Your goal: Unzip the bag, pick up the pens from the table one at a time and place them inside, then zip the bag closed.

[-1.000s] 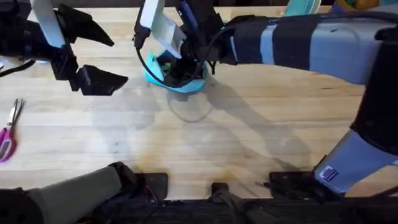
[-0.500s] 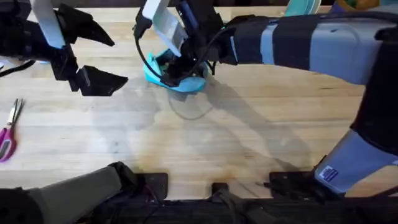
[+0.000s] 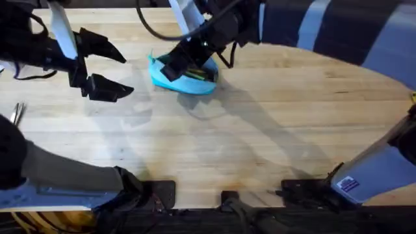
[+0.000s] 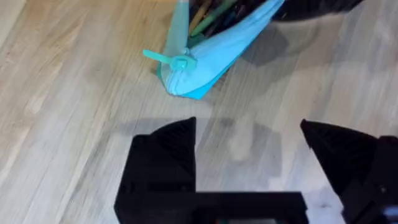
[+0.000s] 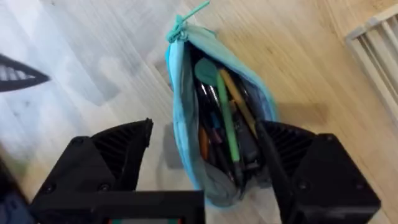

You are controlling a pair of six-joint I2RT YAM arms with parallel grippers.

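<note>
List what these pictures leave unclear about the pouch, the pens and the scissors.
- Pouch, overhead view: its far half is hidden under the right tool.
- Pens, right wrist view: an overlapping bundle inside the open pouch, count unclear; lower ends dark.
- Scissors, overhead view: cut off by the left edge and the left arm.
- Left tool: open, clear of the pouch.

Overhead looks down; wrists share bag [image 5: 217, 118].

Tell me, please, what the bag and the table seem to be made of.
The bag looks like soft turquoise fabric, matte: it sags and creases around the pens. The table looks like pale wood with a smooth finish: planks and grain lines show.
</note>
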